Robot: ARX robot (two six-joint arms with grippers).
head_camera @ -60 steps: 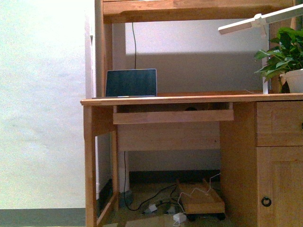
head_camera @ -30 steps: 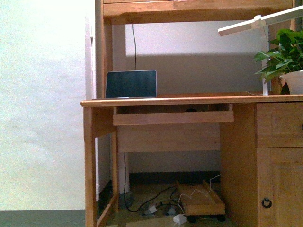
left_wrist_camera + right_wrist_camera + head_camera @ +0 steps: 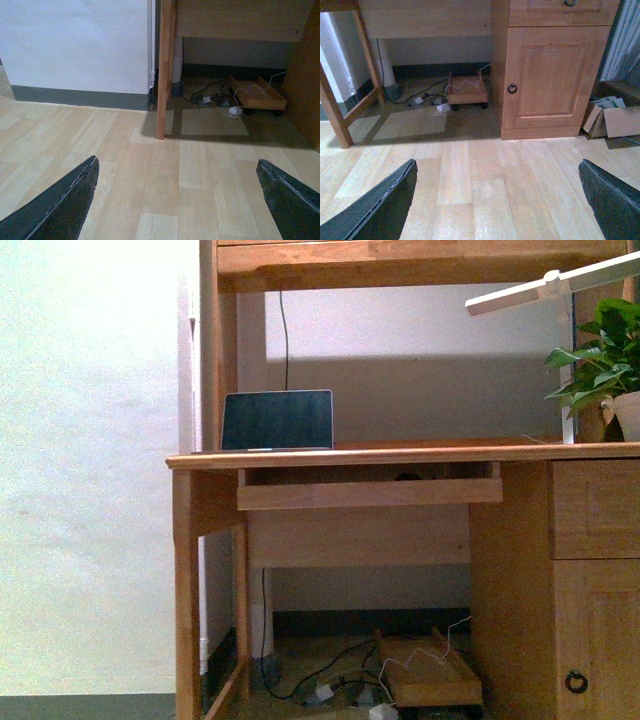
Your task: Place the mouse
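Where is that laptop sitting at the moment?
In the front view, the laptop stands open at the left end of the wooden desk top, above the keyboard tray and well left of the potted plant.

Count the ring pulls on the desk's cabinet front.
2. One ring pull hangs on the cabinet door; a second ring pull, cut off by the picture's edge, is on the drawer above it. More may be hidden.
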